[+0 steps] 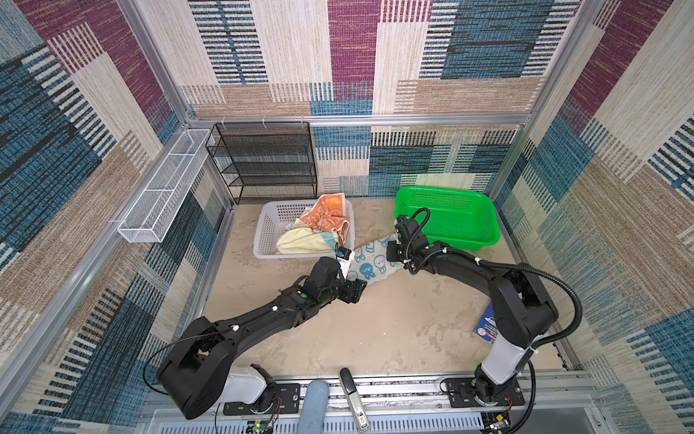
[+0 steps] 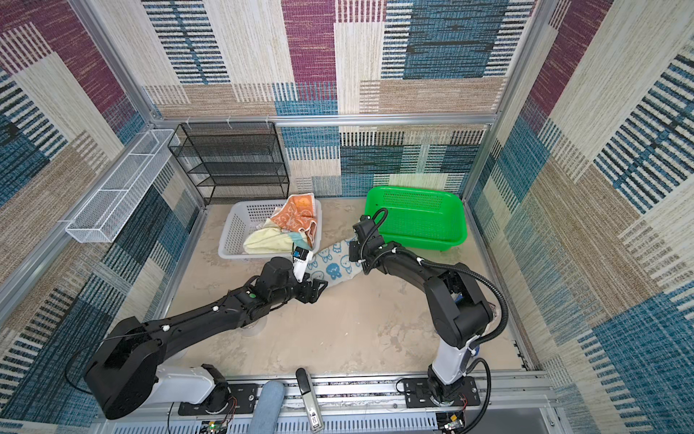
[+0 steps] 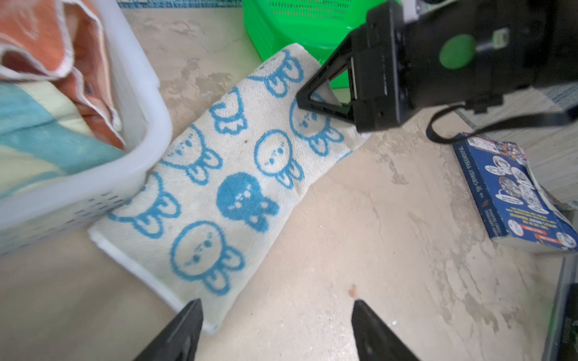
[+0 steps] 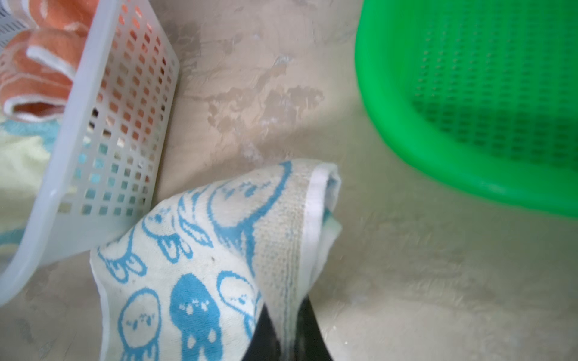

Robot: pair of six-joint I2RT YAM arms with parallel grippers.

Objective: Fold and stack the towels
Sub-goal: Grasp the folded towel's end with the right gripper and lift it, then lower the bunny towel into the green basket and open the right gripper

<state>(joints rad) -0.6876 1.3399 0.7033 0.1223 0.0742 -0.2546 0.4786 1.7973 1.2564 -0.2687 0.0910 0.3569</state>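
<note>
Only the bunny towel [image 1: 370,261] lies part-folded, right claw [image 4: 283,325] clenched on it, left claw [image 3: 276,304] released; other towels [image 1: 323,221] wait unfolded in the white basket [image 1: 263,240].

I work on a beige mottled tabletop [image 1: 375,330]. On it stand a white perforated plastic basket [image 1: 267,229] and a green perforated plastic basket [image 1: 454,218]. A folded white terry towel with blue bunnies [image 1: 370,263] lies between them, just beside the white one. A black mesh rack [image 1: 270,165] stands at the back, a blue book [image 1: 486,328] at the right.
</note>
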